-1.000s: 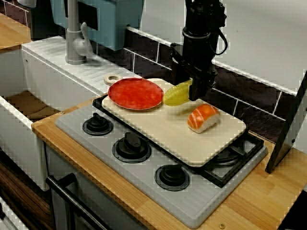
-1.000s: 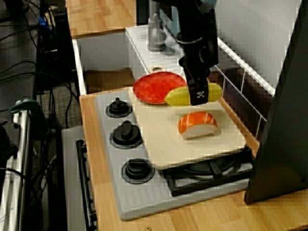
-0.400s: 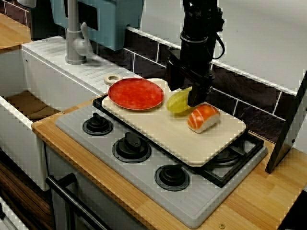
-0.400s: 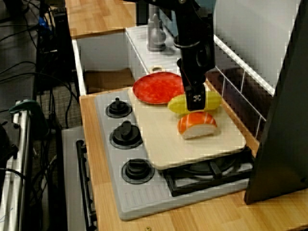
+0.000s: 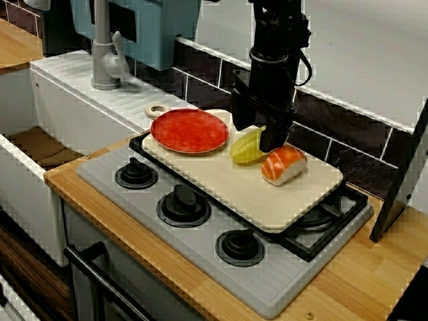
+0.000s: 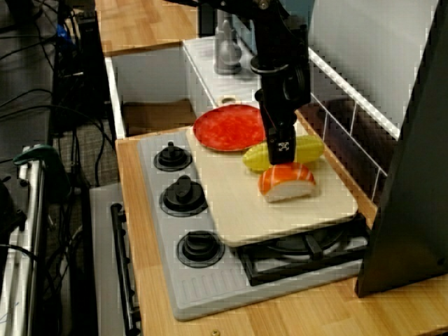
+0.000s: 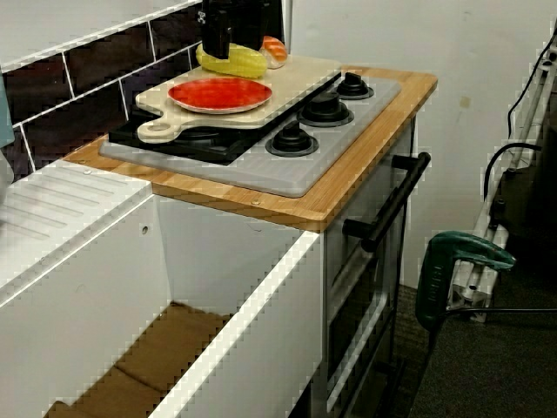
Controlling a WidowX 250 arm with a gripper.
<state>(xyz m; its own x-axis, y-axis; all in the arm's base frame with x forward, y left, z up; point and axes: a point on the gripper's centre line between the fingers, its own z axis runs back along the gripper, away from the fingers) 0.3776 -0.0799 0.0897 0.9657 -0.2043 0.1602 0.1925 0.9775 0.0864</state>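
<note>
Yellow toy vegetable [image 5: 245, 148] is being released crosswise from the end effector [image 5: 259, 136], low on the cutting board [image 5: 221, 180]; whether it touches the wood cannot be told. Handling it well probably calls for a firm, level grip and slow, vertical motion. Nearest the front, the board's bare half toward the stove knobs [image 5: 183, 202] offers free room. Further in, the salmon sushi [image 5: 283, 164] lies just beside the end effector, with the red plate [image 5: 189, 130] near on the opposite side. Behind, the tiled wall [image 5: 321, 137] closes things in.
</note>
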